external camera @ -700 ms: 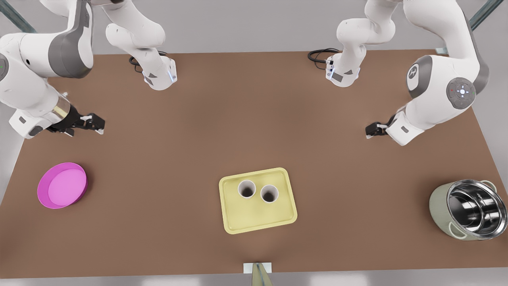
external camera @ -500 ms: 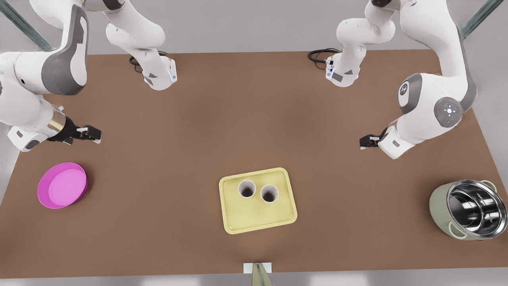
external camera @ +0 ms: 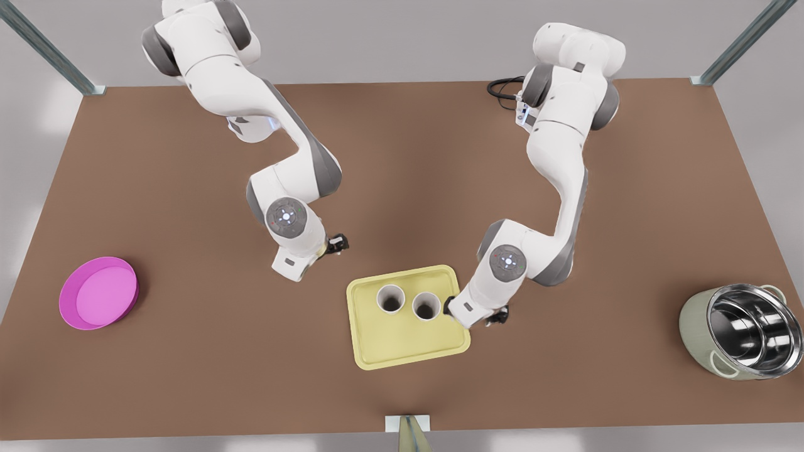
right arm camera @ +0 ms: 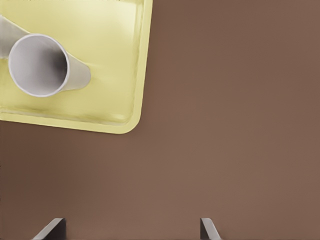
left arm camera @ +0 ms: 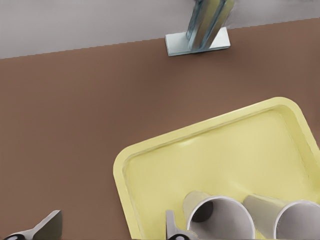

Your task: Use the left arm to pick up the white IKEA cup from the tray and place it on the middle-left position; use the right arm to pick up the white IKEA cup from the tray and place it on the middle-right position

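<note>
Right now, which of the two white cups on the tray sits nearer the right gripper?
The cup on the front view's right of the tray; the right gripper is beside it.

bright even light, soft shadows, sharp

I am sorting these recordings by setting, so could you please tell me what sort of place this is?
Most likely a simulated robot test bench, not a real kitchen: a bare brown table with metal frame posts at its corners, two arms mounted on it, and a few kitchen items, a tray with two cups, a bowl and a pot.
</note>
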Controlling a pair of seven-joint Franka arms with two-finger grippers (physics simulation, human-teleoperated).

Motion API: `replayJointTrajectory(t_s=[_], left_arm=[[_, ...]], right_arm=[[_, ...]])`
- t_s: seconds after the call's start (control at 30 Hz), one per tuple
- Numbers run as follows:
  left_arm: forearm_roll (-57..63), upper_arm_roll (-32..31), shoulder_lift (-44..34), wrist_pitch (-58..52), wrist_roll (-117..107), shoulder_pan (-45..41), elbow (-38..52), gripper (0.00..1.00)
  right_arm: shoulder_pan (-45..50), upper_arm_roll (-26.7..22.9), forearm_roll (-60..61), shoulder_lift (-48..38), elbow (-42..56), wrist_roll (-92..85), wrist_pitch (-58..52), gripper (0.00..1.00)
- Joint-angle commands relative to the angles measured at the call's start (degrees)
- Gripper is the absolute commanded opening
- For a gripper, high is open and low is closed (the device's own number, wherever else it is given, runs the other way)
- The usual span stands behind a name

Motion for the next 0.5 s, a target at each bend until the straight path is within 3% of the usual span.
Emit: replayJointTrajectory(t_s=[0.0,0.2,0.33,0.47], left_arm=[[0.8,0.4,1.9,6.8,-17.5,-1.1,2.9,1.00],[3.8,0.2,-0.4,-8.1,-10.2,-2.3,2.7,1.00],[3.0,-0.3,-0.4,-10.3,-11.1,-3.1,2.3,1.00],[3.0,-0.3,-1.2,-10.9,-12.4,-3.7,1.5,1.00]], right_arm=[[0.9,0.0,0.1,1.6,0.2,27.2,8.6,1.00],[2.1,0.0,0.2,7.4,3.7,27.2,17.6,1.00],[3.5,0.0,0.2,13.4,9.8,27.1,21.9,1.00],[4.3,-0.1,0.2,14.7,9.9,27.1,23.6,1.00]])
